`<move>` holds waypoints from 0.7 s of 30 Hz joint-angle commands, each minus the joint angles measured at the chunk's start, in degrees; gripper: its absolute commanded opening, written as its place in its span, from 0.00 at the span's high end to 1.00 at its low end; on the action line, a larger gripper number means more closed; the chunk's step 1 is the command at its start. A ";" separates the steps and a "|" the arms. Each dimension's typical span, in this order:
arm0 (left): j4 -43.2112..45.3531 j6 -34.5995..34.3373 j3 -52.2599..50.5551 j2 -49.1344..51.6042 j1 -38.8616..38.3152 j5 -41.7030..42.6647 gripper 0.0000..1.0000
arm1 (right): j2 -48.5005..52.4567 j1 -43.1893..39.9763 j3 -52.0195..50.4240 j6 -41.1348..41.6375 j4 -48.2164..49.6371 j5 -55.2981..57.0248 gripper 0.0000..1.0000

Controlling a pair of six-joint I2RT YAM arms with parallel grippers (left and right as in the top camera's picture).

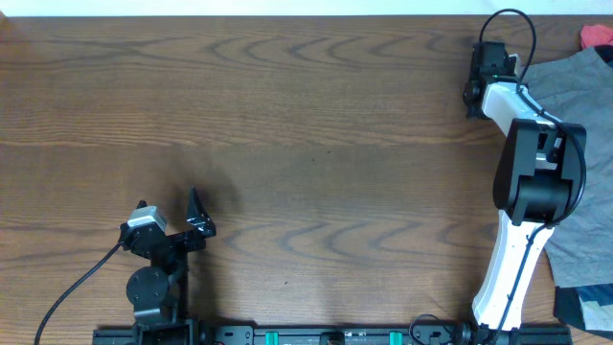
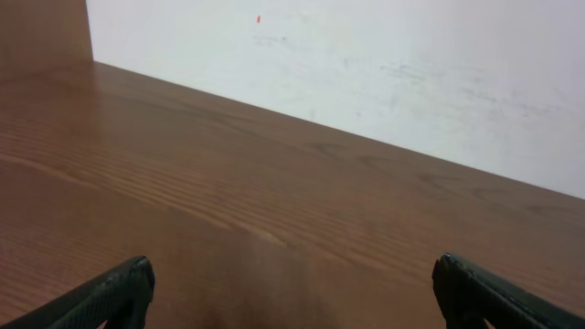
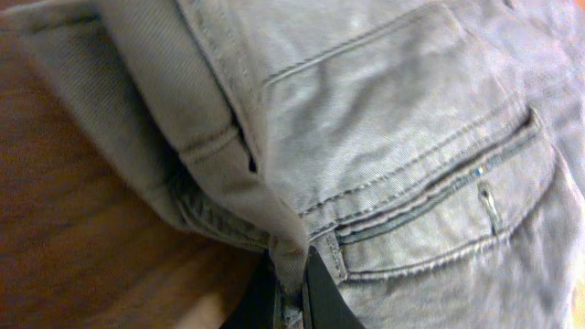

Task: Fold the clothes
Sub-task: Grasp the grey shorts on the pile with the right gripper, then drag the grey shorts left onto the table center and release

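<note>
Grey jeans point(image 1: 575, 96) lie at the table's far right, mostly to the right of my right arm. In the right wrist view the grey denim point(image 3: 393, 137) fills the frame, with a back pocket and seams showing. My right gripper point(image 3: 291, 283) is shut on a fold of the jeans' edge, at the garment's left side. My left gripper point(image 1: 196, 218) rests near the front left of the table. In the left wrist view it point(image 2: 292, 292) is open and empty over bare wood, far from the clothes.
A red cloth point(image 1: 596, 36) lies at the far right corner. A dark blue garment point(image 1: 586, 309) shows at the front right edge. A white wall point(image 2: 366, 64) borders the table's far side. The wooden table point(image 1: 287, 144) spreads between the arms.
</note>
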 commanded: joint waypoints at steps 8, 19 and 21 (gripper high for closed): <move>-2.05 0.76 -0.98 -0.35 0.28 -0.50 0.02 | -12.94 -0.17 0.81 9.31 -4.26 4.37 0.99; -2.05 0.76 -0.98 -0.35 0.28 -0.50 0.02 | -24.65 4.31 0.81 9.33 -9.18 -3.58 0.99; -2.05 0.76 -0.98 -0.35 0.28 -0.50 0.02 | -26.77 6.60 0.81 9.35 -9.44 -3.61 0.99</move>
